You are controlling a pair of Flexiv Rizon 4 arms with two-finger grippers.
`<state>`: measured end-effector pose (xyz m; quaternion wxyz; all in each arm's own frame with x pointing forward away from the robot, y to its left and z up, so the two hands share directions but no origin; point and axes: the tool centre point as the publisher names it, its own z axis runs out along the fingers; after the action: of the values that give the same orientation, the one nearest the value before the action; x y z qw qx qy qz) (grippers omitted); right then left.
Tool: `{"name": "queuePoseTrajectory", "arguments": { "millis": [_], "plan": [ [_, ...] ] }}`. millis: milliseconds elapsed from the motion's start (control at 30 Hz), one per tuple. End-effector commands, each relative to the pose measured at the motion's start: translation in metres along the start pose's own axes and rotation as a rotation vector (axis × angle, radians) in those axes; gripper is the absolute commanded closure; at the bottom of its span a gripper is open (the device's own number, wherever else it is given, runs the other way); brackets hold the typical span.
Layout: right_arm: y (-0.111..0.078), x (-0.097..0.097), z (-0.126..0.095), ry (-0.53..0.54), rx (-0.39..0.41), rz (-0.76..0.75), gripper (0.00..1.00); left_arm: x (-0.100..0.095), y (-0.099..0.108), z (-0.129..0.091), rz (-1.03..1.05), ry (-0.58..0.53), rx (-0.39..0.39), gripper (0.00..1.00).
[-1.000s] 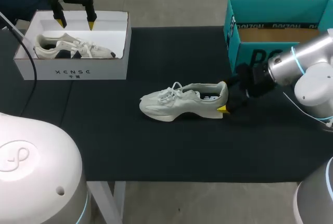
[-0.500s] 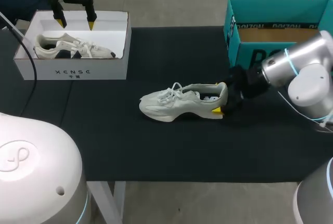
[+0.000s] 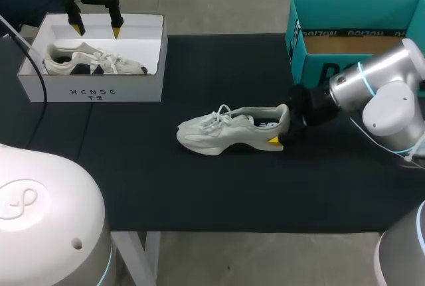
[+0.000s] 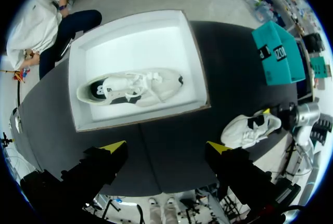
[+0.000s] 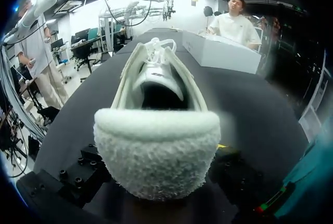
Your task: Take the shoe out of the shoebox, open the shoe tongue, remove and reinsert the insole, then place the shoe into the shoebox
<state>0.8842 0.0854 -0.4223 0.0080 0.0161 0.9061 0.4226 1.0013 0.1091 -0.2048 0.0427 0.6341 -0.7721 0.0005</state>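
Right end effector seemingly astride shoe

Fuzzy fleece heel collar on matt shoe; matt cloth-covered table.

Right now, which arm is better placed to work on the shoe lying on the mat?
Right. The right gripper is at the heel of the shoe; the left gripper hangs open over the white box, far from it.
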Motion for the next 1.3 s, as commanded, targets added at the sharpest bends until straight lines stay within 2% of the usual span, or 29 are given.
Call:
{"name": "queuePoseTrajectory", "arguments": {
  "millis": [33,800,867,933,1067,1300],
  "plan": [
    [0.002,0.0,0.001,-0.003,0.004,0.0,1.0,0.0,0.001,0.0,0.0,-0.001,0.002,0.0],
    [0.002,0.0,0.001,-0.003,0.004,0.0,1.0,0.0,0.001,0.0,0.0,-0.001,0.002,0.0],
    [0.002,0.0,0.001,-0.003,0.004,0.0,1.0,0.008,0.002,-0.004,-0.026,-0.05,-0.004,0.0],
    [0.002,0.0,0.001,-0.003,0.004,0.0,1.0,0.013,0.003,-0.007,-0.058,-0.035,0.007,0.0],
    [0.002,0.0,0.001,-0.003,0.004,0.0,1.0,0.029,0.005,-0.011,-0.098,-0.088,0.006,0.0],
    [0.002,0.0,0.001,-0.003,0.004,0.0,1.0,0.062,0.01,0.004,-0.187,-0.107,-0.001,0.0]
  ]
}}
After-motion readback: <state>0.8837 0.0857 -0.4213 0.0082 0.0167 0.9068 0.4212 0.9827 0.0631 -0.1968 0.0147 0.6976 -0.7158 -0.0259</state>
